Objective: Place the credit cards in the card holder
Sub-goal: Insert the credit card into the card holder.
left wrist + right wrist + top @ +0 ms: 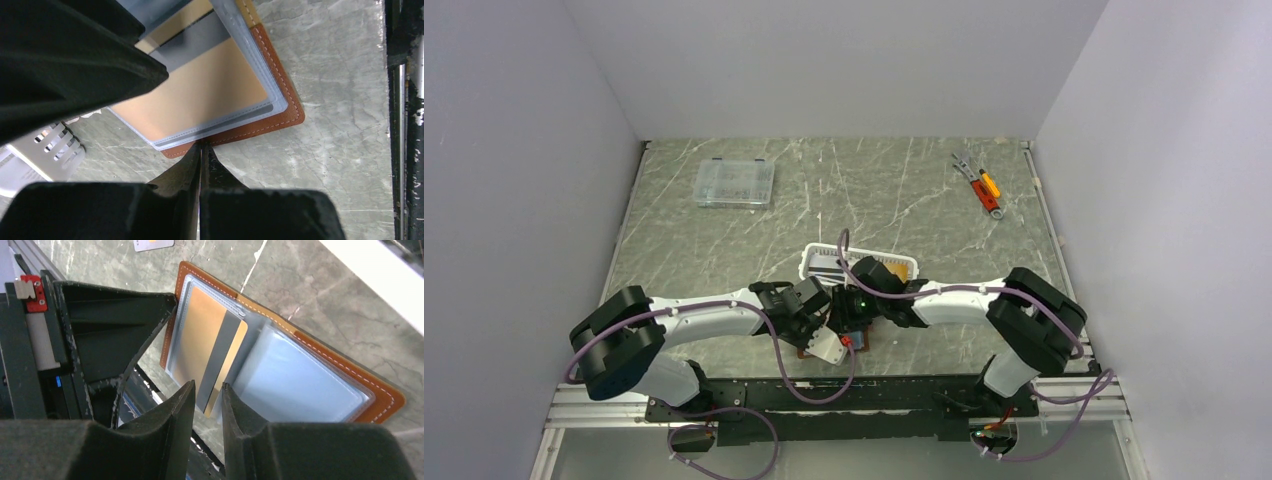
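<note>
Right gripper (pixel 208 388), jaws slack, straddles orange-gold card (pixel 205 340), part-sleeved in card holder (pixel 287 107) that left gripper (pixel 202 147) pinches; next probably needs pushing it home.

Seen from the left wrist, a blurred black shape (pixel 65 65) is covering the card holder (pixel 280 107) and its orange-gold card (pixel 200 95) from 10 o'clock. The top edge is cropping both. The white basket (pixel 55 147) is running out of frame at 8 o'clock.

From the right wrist, a white card (pixel 153 244) is being cut off at 12 o'clock.

Overhead, the two wrists are hiding nearly all of the holder at centre and part of the basket. The contents of the clear box (pixel 735 183) at 11 o'clock and the details of the orange-handled tool (pixel 984 187) at 1 o'clock are showing too small to read.
</note>
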You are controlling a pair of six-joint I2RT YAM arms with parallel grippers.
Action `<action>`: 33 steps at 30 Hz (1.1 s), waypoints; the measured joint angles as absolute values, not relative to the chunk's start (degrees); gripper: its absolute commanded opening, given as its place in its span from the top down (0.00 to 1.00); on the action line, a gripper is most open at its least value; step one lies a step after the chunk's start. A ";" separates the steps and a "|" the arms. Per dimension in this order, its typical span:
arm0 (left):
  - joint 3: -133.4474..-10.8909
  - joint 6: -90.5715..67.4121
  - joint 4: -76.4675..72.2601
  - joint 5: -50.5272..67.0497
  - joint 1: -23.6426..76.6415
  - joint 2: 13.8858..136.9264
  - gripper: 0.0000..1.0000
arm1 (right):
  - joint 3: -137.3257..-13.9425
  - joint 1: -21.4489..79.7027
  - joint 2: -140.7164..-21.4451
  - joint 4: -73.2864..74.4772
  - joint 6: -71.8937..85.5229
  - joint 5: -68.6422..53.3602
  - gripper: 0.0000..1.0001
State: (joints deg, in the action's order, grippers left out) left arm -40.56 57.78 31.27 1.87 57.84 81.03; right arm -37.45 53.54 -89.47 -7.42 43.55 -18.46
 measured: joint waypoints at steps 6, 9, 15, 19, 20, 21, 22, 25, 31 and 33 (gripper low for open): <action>-40.86 57.78 31.53 1.83 57.89 81.25 0.93 | -42.00 54.61 -93.54 -4.38 41.50 -18.59 0.69; -40.86 57.78 31.55 1.80 57.91 81.25 0.94 | -43.33 54.85 -94.96 -2.92 40.77 -18.96 0.66; -40.84 57.82 31.46 1.65 57.95 81.25 0.94 | -42.35 54.28 -93.21 -2.59 40.34 -19.53 0.76; -40.73 57.93 30.87 1.63 57.98 81.25 0.94 | -39.62 53.63 -88.66 -1.98 40.42 -19.75 1.00; -40.73 57.91 30.87 1.63 57.98 81.25 0.94 | -39.44 53.56 -88.29 -1.93 40.56 -19.73 1.00; -40.73 57.91 30.87 1.63 58.00 81.25 0.94 | -39.40 53.47 -88.16 -1.93 40.71 -19.73 1.00; -40.73 57.93 30.87 1.63 58.00 81.25 0.94 | -39.40 53.43 -88.18 -1.93 40.84 -19.70 1.00; -40.73 57.93 30.89 1.63 58.00 81.25 0.94 | -39.46 53.39 -88.97 -1.78 40.95 -19.73 1.00; -40.75 57.91 30.89 1.54 58.11 81.25 0.94 | -40.80 53.84 -93.08 -0.97 40.93 -19.97 1.00; -40.82 57.91 30.96 1.54 58.11 81.25 0.94 | -41.76 54.11 -93.71 -0.38 40.88 -20.01 1.00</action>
